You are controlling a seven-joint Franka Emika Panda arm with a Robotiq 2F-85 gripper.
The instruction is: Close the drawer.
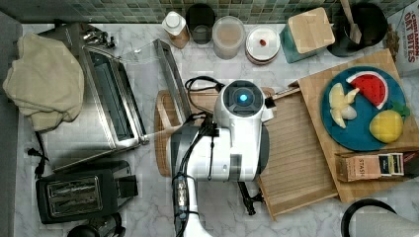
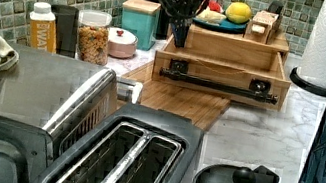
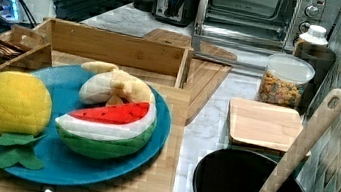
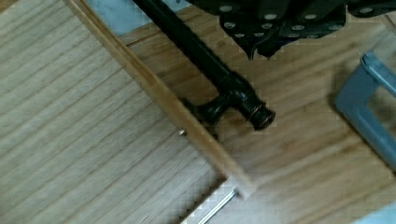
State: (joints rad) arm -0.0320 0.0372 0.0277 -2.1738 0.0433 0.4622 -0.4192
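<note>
Since the drawer [image 2: 223,61] sits pulled right out over the board's [image 2: 177,99] far edge, I'd set the gripper [image 2: 180,28], fingers can't tell, behind the handle [image 2: 218,86] and push square.

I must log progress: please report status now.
Gripper in front of light-wood drawer. Drawer open, black bar handle untouched. Nothing seen blocking it.

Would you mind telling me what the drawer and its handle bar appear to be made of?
The drawer looks like light, unpainted wood, possibly bamboo: pale grain and fine ribbing run across its bottom in the wrist view. The handle bar appears to be dark metal with a slightly glossy finish, judging by the highlights on its rounded end cap, though coated plastic cannot be ruled out.
</note>
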